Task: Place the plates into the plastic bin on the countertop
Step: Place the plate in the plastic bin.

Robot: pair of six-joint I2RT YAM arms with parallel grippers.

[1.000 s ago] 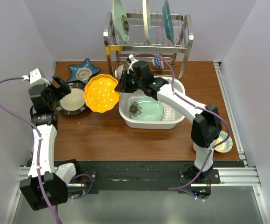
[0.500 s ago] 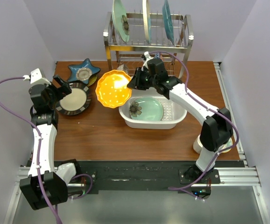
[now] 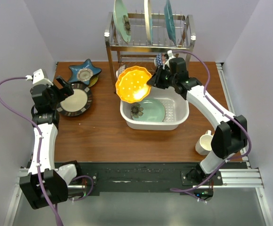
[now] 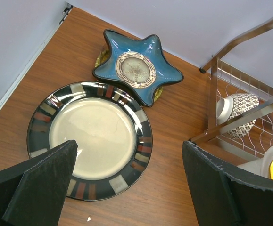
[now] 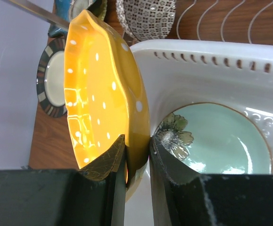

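**Ana:** The right tool (image 3: 151, 81) is pinching the rim of the orange dotted plate (image 3: 133, 84). The right wrist view shows one finger pressed on each face!

**Ben:** And that plate is up in the air, tilted onto its edge. It's right above the far left rim of the plastic bin (image 3: 183, 113).

**Ana:** Down inside the bin, a pale green plate (image 3: 151, 110) with a flower lies flat on the base.

**Ben:** Over to the left arm now. The left tool (image 3: 61, 94) has its fingers spread wide, with nothing between them. It hangs over the near edge of the striped-rim plate (image 4: 94, 132).

**Ana:** That plate sits flat on the wooden surface (image 3: 103, 136). The blue star-shaped plate (image 4: 136, 68) lies just behind it, one tip reaching the striped rim.

**Ben:** The steel rack (image 3: 148, 44) stands at the back, behind the bin.
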